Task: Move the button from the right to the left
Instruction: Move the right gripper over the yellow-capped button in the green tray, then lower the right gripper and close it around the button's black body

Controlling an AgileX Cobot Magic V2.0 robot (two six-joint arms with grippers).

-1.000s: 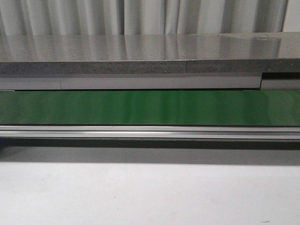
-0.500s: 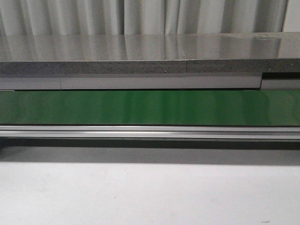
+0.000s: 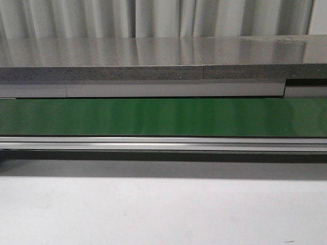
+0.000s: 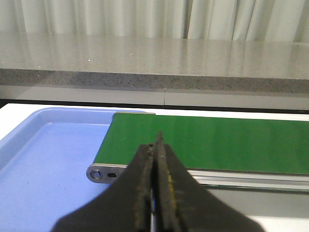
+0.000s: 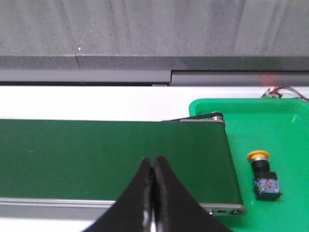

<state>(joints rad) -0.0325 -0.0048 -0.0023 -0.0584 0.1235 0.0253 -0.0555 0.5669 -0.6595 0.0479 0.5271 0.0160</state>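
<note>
The button, with an orange-yellow cap and a black body, lies on its side in a green tray beside the end of the green conveyor belt. My right gripper is shut and empty, above the belt's near edge, well apart from the button. My left gripper is shut and empty, over the other end of the belt, next to a blue tray. The front view shows only the belt; the button and both grippers are out of that view.
A grey stone-like counter runs behind the belt, with curtains beyond it. An aluminium rail edges the belt's near side. White tabletop lies in front. The blue tray holds nothing that shows.
</note>
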